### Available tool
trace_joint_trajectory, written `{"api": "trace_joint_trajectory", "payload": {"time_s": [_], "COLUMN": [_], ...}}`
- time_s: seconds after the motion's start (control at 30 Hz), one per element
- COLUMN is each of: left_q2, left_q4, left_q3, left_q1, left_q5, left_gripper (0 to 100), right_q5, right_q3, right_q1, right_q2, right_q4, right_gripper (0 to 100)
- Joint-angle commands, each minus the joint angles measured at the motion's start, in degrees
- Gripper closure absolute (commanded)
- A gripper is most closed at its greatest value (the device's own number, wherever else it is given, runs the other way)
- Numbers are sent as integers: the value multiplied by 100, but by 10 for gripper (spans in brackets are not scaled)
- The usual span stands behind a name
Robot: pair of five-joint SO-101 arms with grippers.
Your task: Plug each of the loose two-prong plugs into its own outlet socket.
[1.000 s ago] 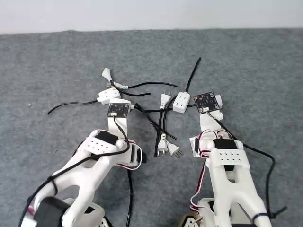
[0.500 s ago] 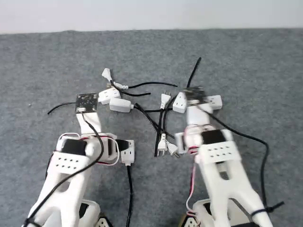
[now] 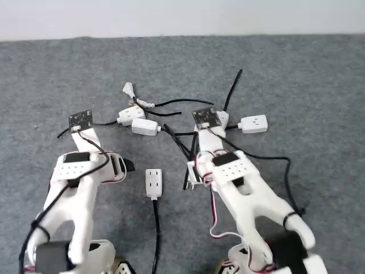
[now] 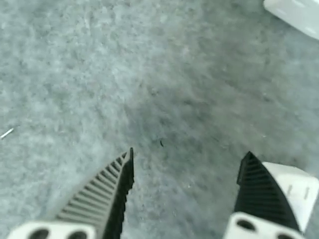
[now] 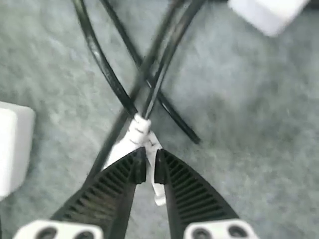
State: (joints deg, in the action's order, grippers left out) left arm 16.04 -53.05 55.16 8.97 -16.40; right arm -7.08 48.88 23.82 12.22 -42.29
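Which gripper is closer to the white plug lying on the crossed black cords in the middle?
Right. The right gripper is just above the white plug; the left gripper hangs open over bare carpet, away from it.

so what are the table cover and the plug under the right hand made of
Table cover: looks like grey felt or short-pile carpet, matte and fuzzy. Plug under the right hand: white moulded plastic, smooth with slight gloss. Its cord: black, likely a rubbery vinyl sheath.
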Motion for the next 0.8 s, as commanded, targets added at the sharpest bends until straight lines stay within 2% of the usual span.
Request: {"api": "trace_joint_trajectory", "payload": {"time_s": [0.0,0.5,0.77], "left_q2": [-378,-484,-484], "left_q4": [105,114,123], "left_q3": [-479,-549,-541], "left_q1": [44,44,44], "left_q5": [70,70,70], "left_gripper": [681,681,681], "right_q5": [-62,-70,-35], "right_q3": [-571,-756,-765], "right_q1": [145,620,418], "right_q2": [-127,-365,-435], "right_q4": [-13,22,-145], "right_gripper": [940,939,944]}}
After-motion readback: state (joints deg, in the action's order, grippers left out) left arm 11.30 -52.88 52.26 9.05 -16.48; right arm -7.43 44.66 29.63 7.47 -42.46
